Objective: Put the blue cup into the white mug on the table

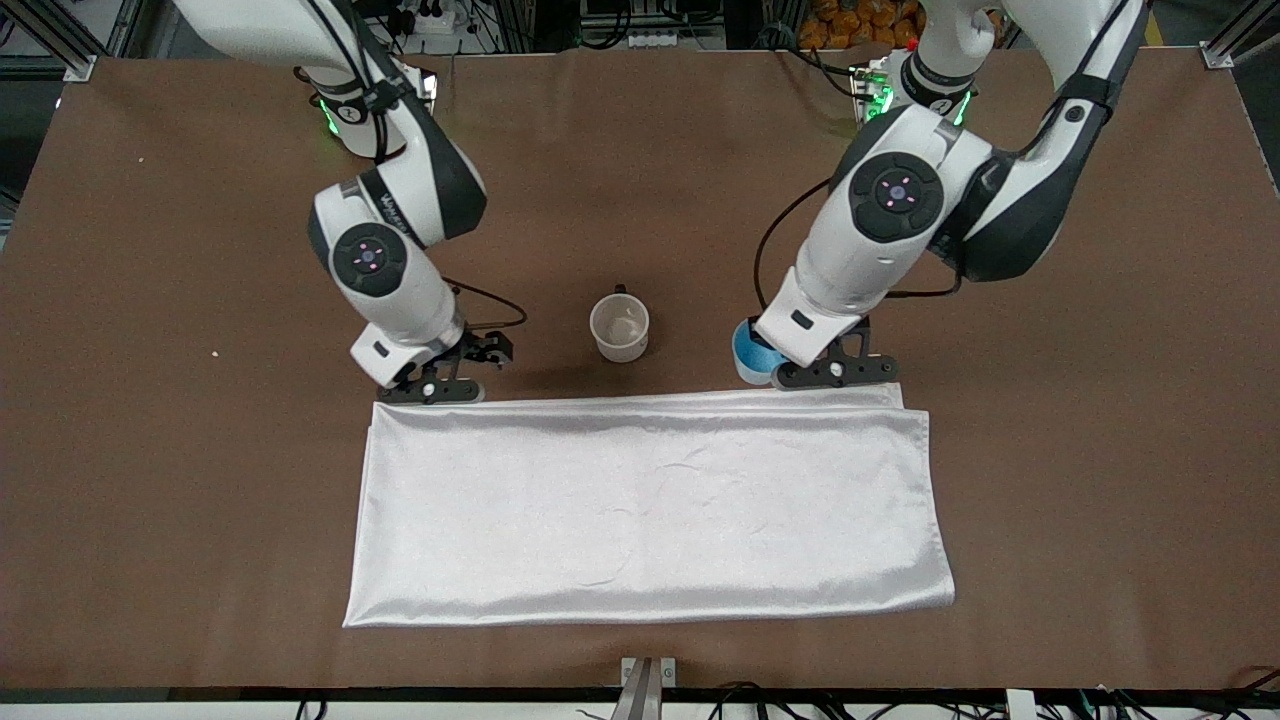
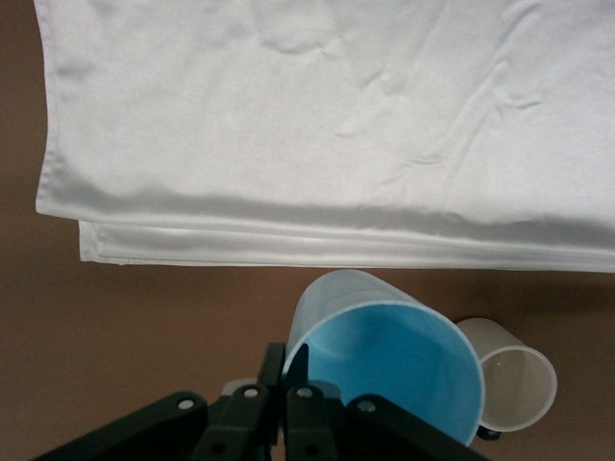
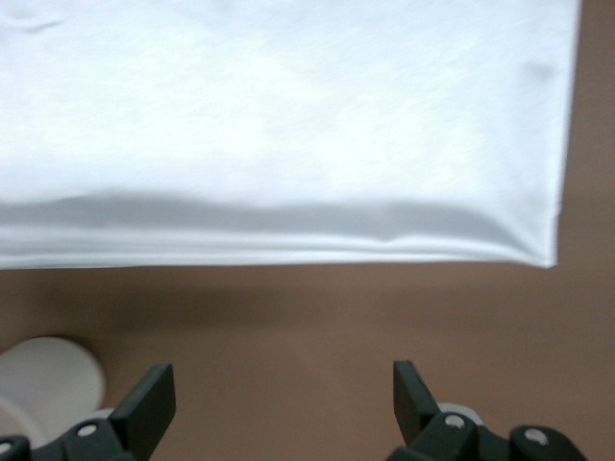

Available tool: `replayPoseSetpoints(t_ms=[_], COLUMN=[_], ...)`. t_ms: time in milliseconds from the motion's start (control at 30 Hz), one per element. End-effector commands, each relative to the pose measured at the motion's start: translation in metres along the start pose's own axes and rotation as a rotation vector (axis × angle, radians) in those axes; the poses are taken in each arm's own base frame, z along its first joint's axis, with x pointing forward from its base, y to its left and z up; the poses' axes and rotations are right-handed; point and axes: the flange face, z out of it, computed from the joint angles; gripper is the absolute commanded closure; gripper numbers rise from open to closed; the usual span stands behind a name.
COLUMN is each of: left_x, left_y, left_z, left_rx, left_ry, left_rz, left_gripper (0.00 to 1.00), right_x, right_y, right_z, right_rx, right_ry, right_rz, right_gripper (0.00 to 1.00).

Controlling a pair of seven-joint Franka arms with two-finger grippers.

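Left gripper [image 2: 285, 399] pinches the blue cup's [image 2: 384, 360] rim, the arm hiding most of it from the front. Right gripper [image 3: 283, 403] hangs wide, empty. White mug [image 1: 620, 328] stands upright on the table [image 1: 150, 400].

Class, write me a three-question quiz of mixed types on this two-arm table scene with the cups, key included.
1. True or false: the small white cylindrical mug stands on the shiny white cloth.
2. Which gripper is shut on the small bright-blue handleless cup? A) left gripper B) right gripper
3. Fill in: the right gripper's jaws are ____.

Key: 1 false, it stands on the matte brown table; 2 A; 3 open, holding nothing.
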Motion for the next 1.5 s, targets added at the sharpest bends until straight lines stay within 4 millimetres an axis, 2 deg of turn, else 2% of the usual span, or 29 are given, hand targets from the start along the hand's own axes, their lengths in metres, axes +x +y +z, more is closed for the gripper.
replayPoseSetpoints(t_ms=[0, 67, 100, 333, 533, 667, 800, 1033, 1267, 1433, 1467], left_x=[-0.028, -0.043, -0.053, -0.079, -0.100, -0.104, -0.111, -0.111, -0.108, -0.106, -0.106], left_y=[0.033, 0.055, 0.070, 0.114, 0.141, 0.147, 0.155, 0.160, 0.160, 0.162, 0.162], left_z=[0.006, 0.016, 0.019, 0.050, 0.079, 0.091, 0.105, 0.127, 0.148, 0.159, 0.159], left_rx=[0.008, 0.005, -0.004, -0.039, -0.038, -0.044, -0.030, -0.037, -0.016, -0.029, -0.031], left_ry=[-0.012, -0.022, -0.021, -0.027, -0.049, -0.054, -0.054, -0.054, -0.041, -0.042, -0.042], left_rz=[-0.032, -0.042, -0.053, -0.095, -0.098, -0.097, -0.073, -0.074, -0.058, -0.059, -0.059], left_gripper=[1.00, 1.00, 1.00, 1.00, 1.00, 1.00, 1.00, 1.00, 1.00, 1.00, 0.92], right_x=[0.018, 0.024, 0.030, 0.041, 0.045, 0.042, 0.029, 0.000, -0.025, -0.031, -0.030], right_y=[0.045, 0.066, 0.082, 0.131, 0.166, 0.185, 0.188, 0.188, 0.187, 0.189, 0.189], right_z=[0.000, 0.001, 0.001, -0.001, -0.003, -0.002, 0.001, -0.002, -0.019, -0.039, -0.044], right_rx=[0.001, 0.001, 0.004, 0.009, 0.012, 0.014, 0.012, 0.006, -0.003, -0.006, -0.007], right_ry=[-0.017, -0.014, -0.010, -0.007, -0.010, -0.027, -0.023, 0.016, 0.017, 0.006, 0.009], right_rz=[-0.026, -0.023, -0.028, -0.043, -0.091, -0.116, -0.114, -0.117, -0.114, -0.109, -0.109], right_gripper=[0.00, 0.00, 0.00, 0.00, 0.00, 0.00, 0.00, 0.00, 0.00, 0.00, 0.00])
